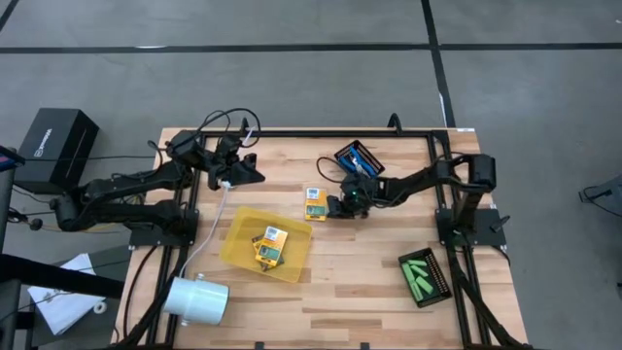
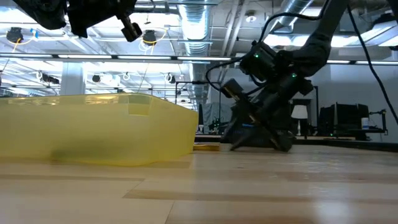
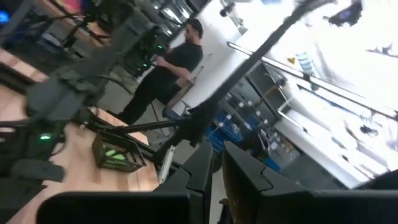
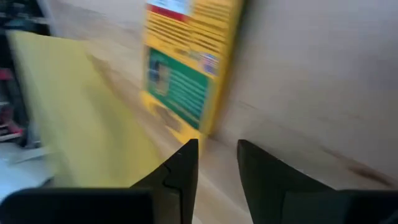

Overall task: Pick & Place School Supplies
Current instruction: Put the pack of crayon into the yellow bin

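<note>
A yellow-and-green crayon box lies flat on the wood table, just past the yellow tray's far right corner. My right gripper is low at the table just right of that box, fingers open and empty. In the right wrist view the box lies straight ahead of the gripper. More crayon boxes lie inside the yellow tray. Blue-handled scissors lie in a black mesh tray at the far side. Green sticks fill another mesh tray at the near right. My left gripper hangs raised over the far left, shut and empty.
A white cylinder lies at the table's near left corner, with a white cord running up to the left arm. A black box sits off the table to the left. Bare wood lies between the yellow tray and the green-stick tray. A person stands beyond the table.
</note>
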